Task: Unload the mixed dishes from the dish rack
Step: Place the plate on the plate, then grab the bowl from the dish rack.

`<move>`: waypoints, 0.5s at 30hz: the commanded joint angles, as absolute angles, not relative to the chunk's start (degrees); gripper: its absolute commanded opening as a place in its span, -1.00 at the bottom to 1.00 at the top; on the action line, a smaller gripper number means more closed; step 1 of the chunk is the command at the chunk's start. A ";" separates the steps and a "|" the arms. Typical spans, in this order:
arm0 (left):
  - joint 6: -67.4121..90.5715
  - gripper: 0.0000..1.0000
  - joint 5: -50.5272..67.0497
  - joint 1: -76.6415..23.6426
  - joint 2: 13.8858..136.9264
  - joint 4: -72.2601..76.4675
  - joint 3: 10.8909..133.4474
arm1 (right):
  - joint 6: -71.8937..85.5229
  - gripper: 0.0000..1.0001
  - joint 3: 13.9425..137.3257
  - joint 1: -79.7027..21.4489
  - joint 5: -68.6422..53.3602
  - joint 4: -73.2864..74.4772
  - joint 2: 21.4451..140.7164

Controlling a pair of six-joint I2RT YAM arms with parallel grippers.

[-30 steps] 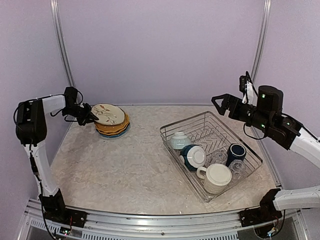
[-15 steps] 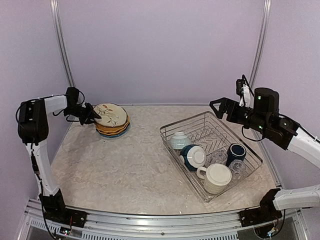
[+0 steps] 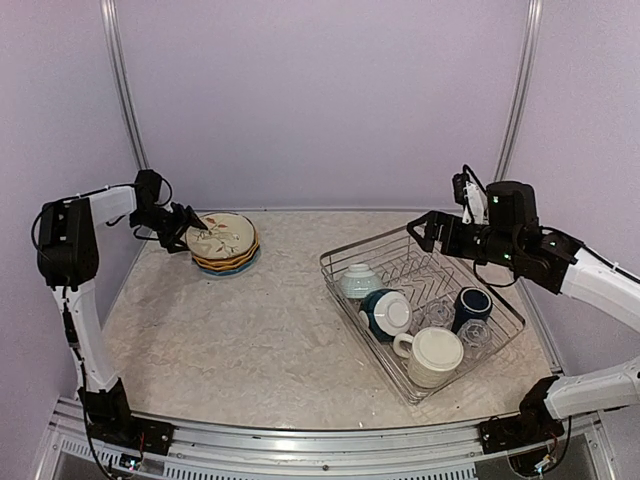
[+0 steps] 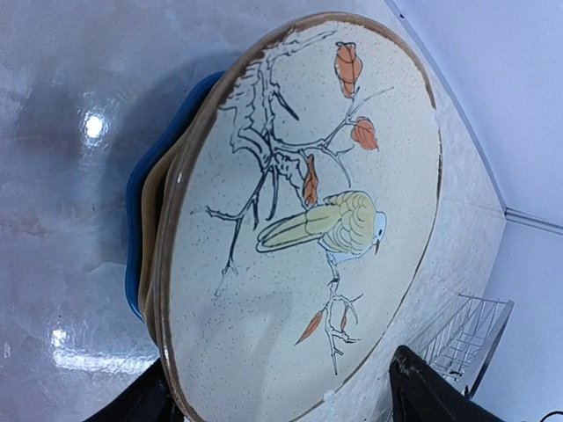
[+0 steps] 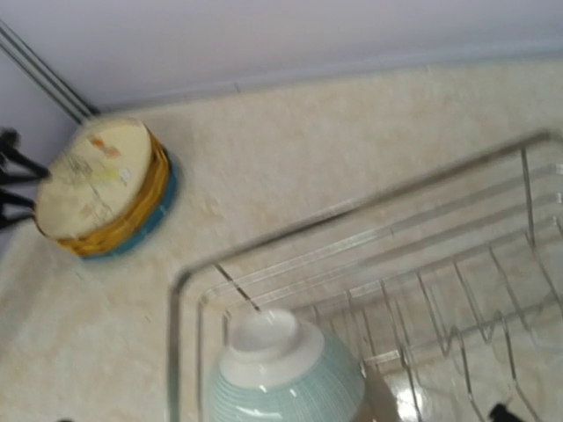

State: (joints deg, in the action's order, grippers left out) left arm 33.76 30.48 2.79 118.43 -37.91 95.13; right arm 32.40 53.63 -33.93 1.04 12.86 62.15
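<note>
Three plates (image 3: 226,238); bowls (image 3: 358,280), mugs (image 3: 435,352), glasses (image 3: 437,315) two each; left gripper (image 3: 192,231), right gripper (image 3: 425,228) spread, empty

Left arm (image 3: 75,300): lower link stands near upright from the base, elbow high, forearm reaching level toward the back and inward. Left gripper (image 3: 190,229) points inward, low over the table. In the left wrist view its fingertips (image 4: 427,394) are spread wide.

Right arm (image 3: 590,280): forearm comes in from the outer side, angled slightly down. Right gripper (image 3: 424,228) points inward, held aloft, jaws apart.
</note>
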 commanded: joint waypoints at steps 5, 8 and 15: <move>33.16 0.76 28.15 2.61 112.72 -41.12 97.31 | 31.74 1.00 61.85 -37.73 1.15 25.22 71.44; 33.05 0.85 27.87 2.78 109.86 -41.35 97.03 | 31.66 1.00 65.04 -40.07 2.76 30.07 75.70; 34.24 0.98 29.89 3.43 103.22 -38.28 94.64 | 33.65 1.00 71.65 -48.22 13.32 42.78 80.81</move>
State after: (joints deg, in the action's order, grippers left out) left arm 33.63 28.88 2.81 107.72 -40.27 95.29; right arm 32.42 68.64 -44.64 6.20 32.38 79.55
